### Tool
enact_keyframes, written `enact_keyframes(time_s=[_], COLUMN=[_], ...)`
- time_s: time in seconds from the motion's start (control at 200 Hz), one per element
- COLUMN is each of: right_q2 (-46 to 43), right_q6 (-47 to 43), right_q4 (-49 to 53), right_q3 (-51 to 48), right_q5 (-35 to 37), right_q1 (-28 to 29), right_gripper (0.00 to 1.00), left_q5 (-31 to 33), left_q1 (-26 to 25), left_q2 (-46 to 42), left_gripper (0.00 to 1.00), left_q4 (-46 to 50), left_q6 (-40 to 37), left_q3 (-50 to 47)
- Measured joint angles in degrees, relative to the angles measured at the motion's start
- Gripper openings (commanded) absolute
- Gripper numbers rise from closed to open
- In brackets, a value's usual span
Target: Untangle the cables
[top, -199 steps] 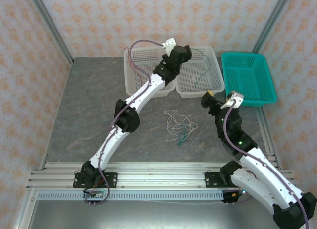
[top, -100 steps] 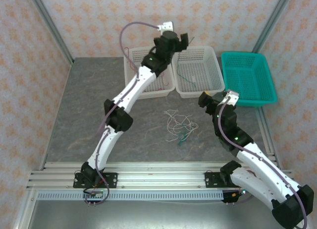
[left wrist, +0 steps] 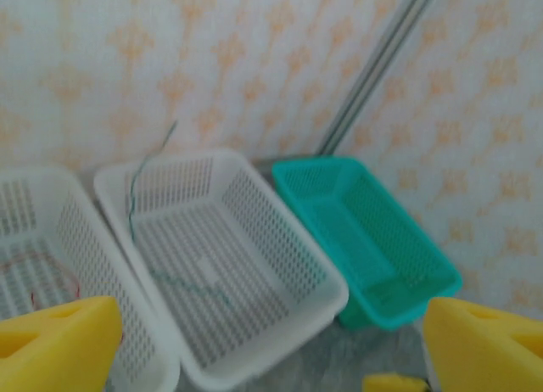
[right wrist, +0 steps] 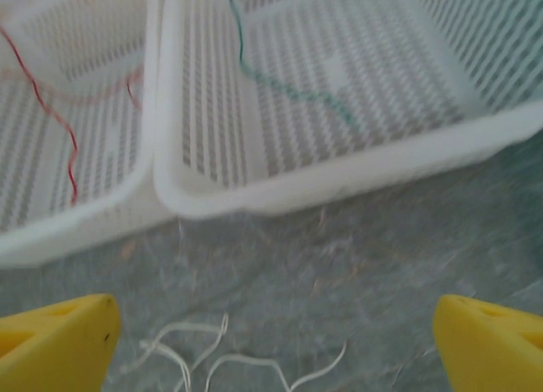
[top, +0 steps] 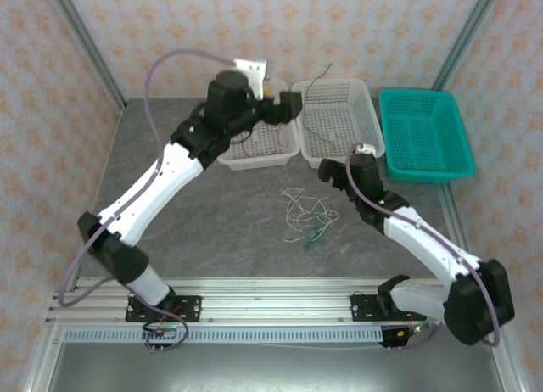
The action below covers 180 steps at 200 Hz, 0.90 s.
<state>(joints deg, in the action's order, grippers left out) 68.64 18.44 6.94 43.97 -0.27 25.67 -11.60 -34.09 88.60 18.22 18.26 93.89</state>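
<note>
A tangle of white cables (top: 304, 212) with a short green piece (top: 316, 234) lies on the grey table mid-front; its upper loops show in the right wrist view as white cables (right wrist: 212, 358). A green cable (top: 327, 137) (left wrist: 140, 197) (right wrist: 288, 91) lies in the right white basket (top: 371, 133), one end sticking up. In the left white basket (top: 254, 161) lies a red cable (top: 259, 137) (right wrist: 51, 112). My left gripper (top: 284, 108) (left wrist: 271, 350) hangs open above the seam between the two baskets. My right gripper (top: 333, 176) (right wrist: 271, 345) is open, empty, just right of and behind the tangle.
A teal basket (top: 424, 133) (left wrist: 365, 235) stands at the back right, beside the right white basket (left wrist: 254, 324). Patterned walls and metal frame posts close in the table. Bare grey table (top: 170, 180) stretches to the left of the tangle.
My left gripper drew back leftward from above the right white basket to the seam between the baskets. My right gripper swung left and lower, closer to the tangle.
</note>
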Motion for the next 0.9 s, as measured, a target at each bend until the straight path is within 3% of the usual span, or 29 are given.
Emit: enact_keyframes(time_s=[0.145,0.2,0.255,0.335,0.49,0.631,0.901], right_q2=[6.19,7.85,9.44,11.69,14.03,14.58,17.84], right_q6=[1.22,1.4,1.84,1.88,1.14,0.35,0.44], right_q4=[5.81,8.35,11.69,15.47,20.76,23.08,24.06], right_q3=[0.81,1.16,1.97,3.39,5.33,6.32,6.91], right_q5=[-5.33,-6.97,-8.55,-10.95,-13.27,-13.53,-14.73], right_q1=[0.0,0.0,0.0,0.02,1.14,3.17,5.95], right_gripper=[0.72,0.69,0.5,0.34,0.16,0.14,0.21], left_q5=[0.22,0.0,-0.22,-1.03,-3.1,-3.89,-2.34], left_q1=[-3.13,-4.87,-7.19,-10.51,-16.79,-19.17,-19.06], left_q2=[-5.25,-5.75,-5.77,-5.11,-1.55,2.14,3.61], left_gripper=[0.81,0.79,0.7,0.56,0.51,0.5,0.49], left_q4=[0.9,1.16,1.38,1.9,1.53,0.39,0.26], left_q6=[1.68,2.95,4.24,6.71,10.47,12.57,13.42], left_q3=[-15.32,-19.45,-23.08,-26.29,-28.74,-29.62,-30.21])
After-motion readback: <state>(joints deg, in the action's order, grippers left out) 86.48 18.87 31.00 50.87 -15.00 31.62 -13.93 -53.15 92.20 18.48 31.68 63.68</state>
